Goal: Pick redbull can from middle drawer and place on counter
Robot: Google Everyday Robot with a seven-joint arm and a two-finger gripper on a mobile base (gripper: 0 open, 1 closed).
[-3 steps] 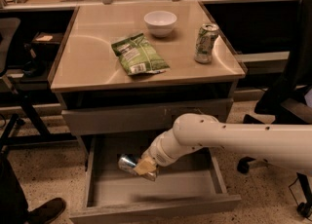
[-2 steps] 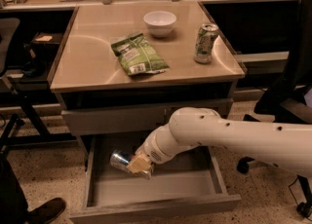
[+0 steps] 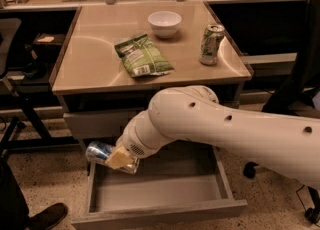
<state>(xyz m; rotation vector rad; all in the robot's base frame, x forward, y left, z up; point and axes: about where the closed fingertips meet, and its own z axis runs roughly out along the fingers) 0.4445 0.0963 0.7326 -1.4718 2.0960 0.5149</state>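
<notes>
The redbull can (image 3: 98,152) is a slim silver-and-blue can lying on its side in my gripper (image 3: 119,159), which is shut on it with tan pads. The can hangs above the left rear corner of the open middle drawer (image 3: 160,209), well above the drawer's top rim. My white arm (image 3: 215,124) reaches in from the right, across the front of the drawer unit. The glossy tan counter (image 3: 95,64) lies above and behind the gripper.
On the counter sit a white bowl (image 3: 164,23), a green chip bag (image 3: 142,55) and a larger green-and-white can (image 3: 211,44). A closed grey drawer front (image 3: 95,123) is above the open drawer. A shoe (image 3: 45,216) is at lower left; chairs stand left and right.
My gripper has carried the can leftward and upward out of the drawer's interior to its left rear corner. The arm has swung closer and fills more of the view.
</notes>
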